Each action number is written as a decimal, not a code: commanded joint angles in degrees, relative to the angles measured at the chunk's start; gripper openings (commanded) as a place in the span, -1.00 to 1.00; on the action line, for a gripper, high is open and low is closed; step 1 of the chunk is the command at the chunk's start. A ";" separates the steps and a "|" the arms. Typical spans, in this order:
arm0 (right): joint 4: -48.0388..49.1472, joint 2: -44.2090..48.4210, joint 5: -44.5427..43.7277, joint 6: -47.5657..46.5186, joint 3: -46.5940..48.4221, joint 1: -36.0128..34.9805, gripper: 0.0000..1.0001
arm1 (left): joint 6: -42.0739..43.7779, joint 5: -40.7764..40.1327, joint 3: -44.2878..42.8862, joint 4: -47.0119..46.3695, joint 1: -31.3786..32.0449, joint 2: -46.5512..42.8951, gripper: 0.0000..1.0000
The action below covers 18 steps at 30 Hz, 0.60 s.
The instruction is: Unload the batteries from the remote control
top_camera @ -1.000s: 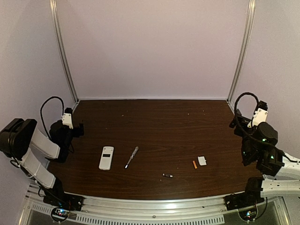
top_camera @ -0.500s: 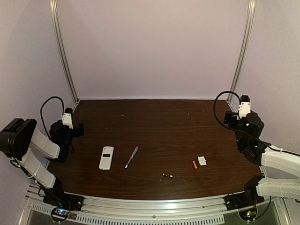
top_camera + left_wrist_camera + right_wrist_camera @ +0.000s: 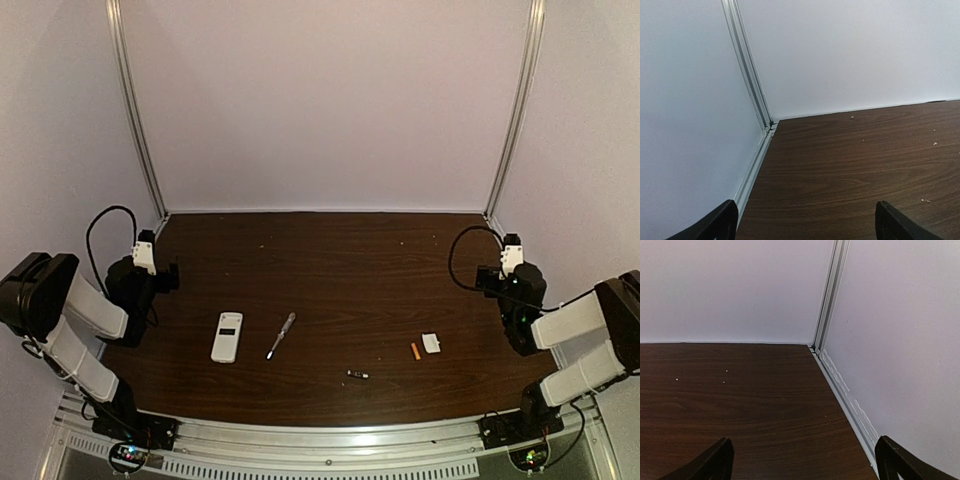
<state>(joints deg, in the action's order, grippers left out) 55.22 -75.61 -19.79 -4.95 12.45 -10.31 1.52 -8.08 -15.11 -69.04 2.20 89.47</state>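
L gripper (image 3: 807, 227) & R gripper (image 3: 805, 465): both wide open, empty, at opp. table (image 3: 330, 260) edges; remote control (image 3: 227, 336) lies back-up nr L arm, batteries (image 3: 415, 351) loose toward R side. Looks unloaded, final step; next: prob. just check recess empty.

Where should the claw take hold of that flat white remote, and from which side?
Grip the flat white rectangular remote across its narrow width, about mid-length, just nearer than the dark rectangular recess. Come straight down from above, pinching the two long edges: it lies flat, too thin to approach sideways, its length running roughly near to far.
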 commanded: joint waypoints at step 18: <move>14.77 -13.42 8.59 4.46 2.67 4.29 0.99 | -0.46 0.43 0.35 -2.82 -0.20 0.50 0.95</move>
<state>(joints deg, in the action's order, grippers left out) 71.75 -88.84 -12.43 -1.93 13.78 -7.03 1.52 -8.05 -15.11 -69.04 2.20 89.47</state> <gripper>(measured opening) 0.996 0.974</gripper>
